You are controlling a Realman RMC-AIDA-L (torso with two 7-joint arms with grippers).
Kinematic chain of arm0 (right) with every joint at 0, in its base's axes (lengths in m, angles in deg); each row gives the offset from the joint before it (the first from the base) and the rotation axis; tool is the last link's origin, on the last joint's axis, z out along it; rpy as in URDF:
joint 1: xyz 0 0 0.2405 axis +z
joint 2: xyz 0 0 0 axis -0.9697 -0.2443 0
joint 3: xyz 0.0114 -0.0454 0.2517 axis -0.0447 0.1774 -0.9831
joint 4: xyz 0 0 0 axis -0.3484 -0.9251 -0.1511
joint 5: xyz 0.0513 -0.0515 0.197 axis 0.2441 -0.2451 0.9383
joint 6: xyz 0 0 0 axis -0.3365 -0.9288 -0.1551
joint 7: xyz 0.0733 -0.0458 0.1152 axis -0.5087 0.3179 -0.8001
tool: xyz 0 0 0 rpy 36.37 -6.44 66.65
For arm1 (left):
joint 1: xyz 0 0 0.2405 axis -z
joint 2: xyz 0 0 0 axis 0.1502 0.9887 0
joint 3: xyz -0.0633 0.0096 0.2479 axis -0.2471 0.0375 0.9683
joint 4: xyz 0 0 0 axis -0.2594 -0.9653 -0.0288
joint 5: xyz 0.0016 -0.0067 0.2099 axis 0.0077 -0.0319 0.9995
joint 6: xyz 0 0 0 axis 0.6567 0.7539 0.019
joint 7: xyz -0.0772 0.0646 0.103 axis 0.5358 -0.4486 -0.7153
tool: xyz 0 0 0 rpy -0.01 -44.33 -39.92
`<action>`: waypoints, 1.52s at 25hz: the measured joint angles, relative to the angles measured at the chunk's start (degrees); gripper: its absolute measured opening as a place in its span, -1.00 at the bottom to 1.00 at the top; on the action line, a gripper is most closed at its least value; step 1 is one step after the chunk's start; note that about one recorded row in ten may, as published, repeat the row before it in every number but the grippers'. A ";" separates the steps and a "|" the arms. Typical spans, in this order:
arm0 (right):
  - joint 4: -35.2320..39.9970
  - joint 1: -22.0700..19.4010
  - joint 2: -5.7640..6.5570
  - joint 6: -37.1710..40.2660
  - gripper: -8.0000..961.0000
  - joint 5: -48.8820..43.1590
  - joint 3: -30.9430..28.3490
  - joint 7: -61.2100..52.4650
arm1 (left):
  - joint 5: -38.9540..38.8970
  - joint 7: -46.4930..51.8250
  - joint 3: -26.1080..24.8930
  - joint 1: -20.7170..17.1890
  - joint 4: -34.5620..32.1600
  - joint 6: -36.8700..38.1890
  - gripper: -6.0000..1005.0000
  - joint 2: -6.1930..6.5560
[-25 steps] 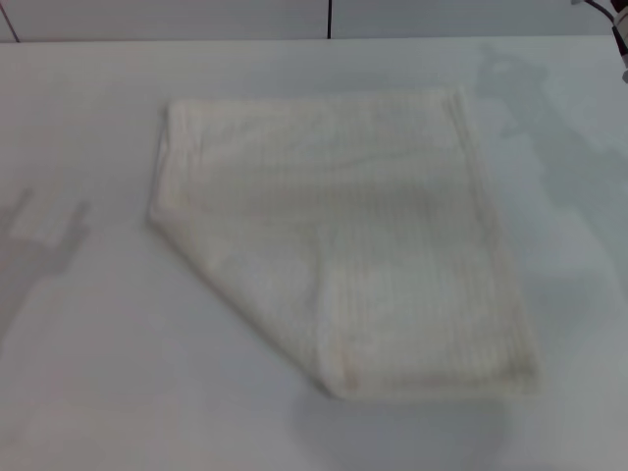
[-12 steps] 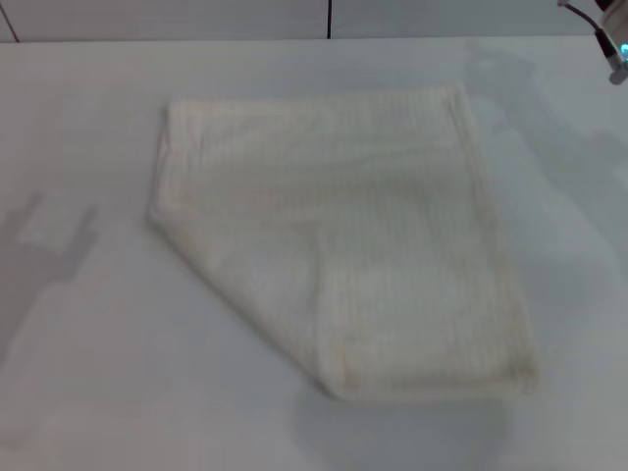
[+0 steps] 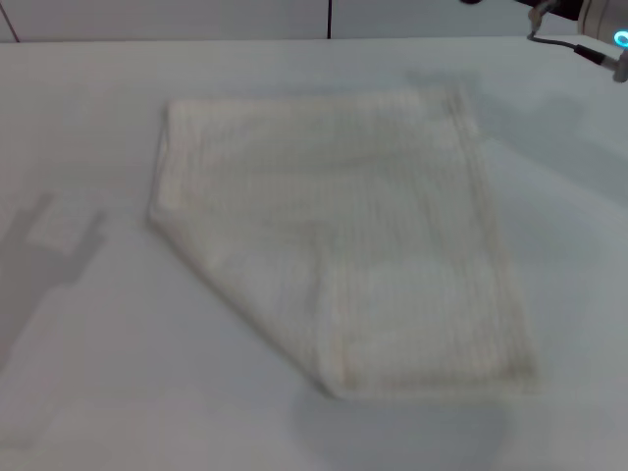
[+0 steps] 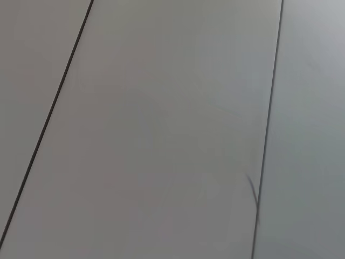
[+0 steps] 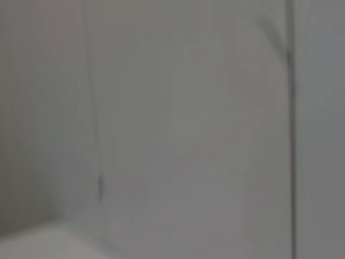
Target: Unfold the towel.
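Note:
The towel (image 3: 339,235) is a cream-white ribbed cloth lying folded on the white table (image 3: 88,373) in the head view. One layer is folded over, leaving a slanted edge from the left corner to the near corner. Part of my right arm (image 3: 599,25) shows at the top right corner, above the far right of the table and clear of the towel; its fingers are hidden. My left gripper is out of view; only its shadow falls on the table at the left. Both wrist views show grey wall panels, the right one also a bit of white surface at the bottom left.
The table's far edge meets a grey panelled wall (image 3: 196,18) with a dark vertical seam. The wrist views show the same kind of panels with dark seams (image 4: 48,116) (image 5: 291,129).
My right arm has come further into view at the top right, moving left along the far edge. The left arm's shadow has shifted slightly right and nearer. The towel has not moved.

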 joint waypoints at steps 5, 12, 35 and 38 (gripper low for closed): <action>8.57 3.42 1.74 4.82 -0.99 -26.95 -1.04 -24.65 | 0.00 1.76 1.60 -0.13 -2.12 0.17 0.59 0.05; 10.08 12.38 2.70 14.00 -0.98 -54.10 -3.47 -42.81 | 0.04 2.15 4.89 -0.13 -3.55 0.17 0.54 0.02; 6.58 12.93 -1.84 10.02 -0.98 -67.10 -3.58 -48.84 | 0.07 2.43 6.21 0.87 -3.85 -2.30 0.46 0.07; 6.76 12.91 -1.87 10.06 -0.98 -67.13 -3.57 -49.17 | 0.08 2.58 6.21 1.26 -4.06 -2.66 0.45 0.07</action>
